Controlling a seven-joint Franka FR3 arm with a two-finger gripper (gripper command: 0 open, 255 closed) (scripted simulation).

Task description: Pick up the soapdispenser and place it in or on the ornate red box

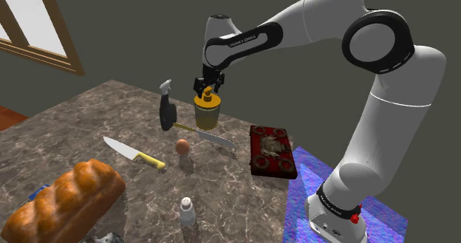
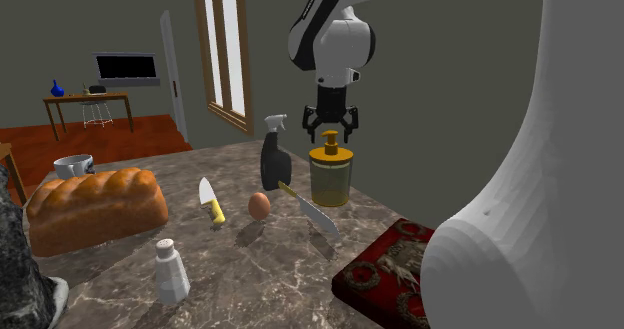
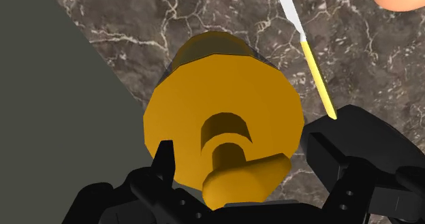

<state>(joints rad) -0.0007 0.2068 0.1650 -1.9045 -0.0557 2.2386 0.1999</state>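
Note:
The soap dispenser (image 1: pixel 207 112) (image 2: pixel 331 175) has an olive see-through body and an orange-yellow cap and pump (image 3: pixel 225 120). It stands upright on the marble table near the far edge. My gripper (image 1: pixel 209 84) (image 2: pixel 330 129) (image 3: pixel 252 154) hangs straight above it, open. One black finger stands on each side of the pump head, and neither touches it. The ornate red box (image 1: pixel 270 151) (image 2: pixel 390 272) lies flat on the table, toward the stand from the dispenser, at the shoulder view's right.
A black spray bottle (image 1: pixel 166 110) (image 2: pixel 274 157) stands close beside the dispenser. A knife (image 1: pixel 207 136) (image 3: pixel 310 52) lies at its foot, with a brown egg (image 1: pixel 182 146) nearby. Farther off are a yellow-handled knife (image 1: pixel 133 153), a bread loaf (image 1: pixel 63 201) and a shaker (image 1: pixel 188 211).

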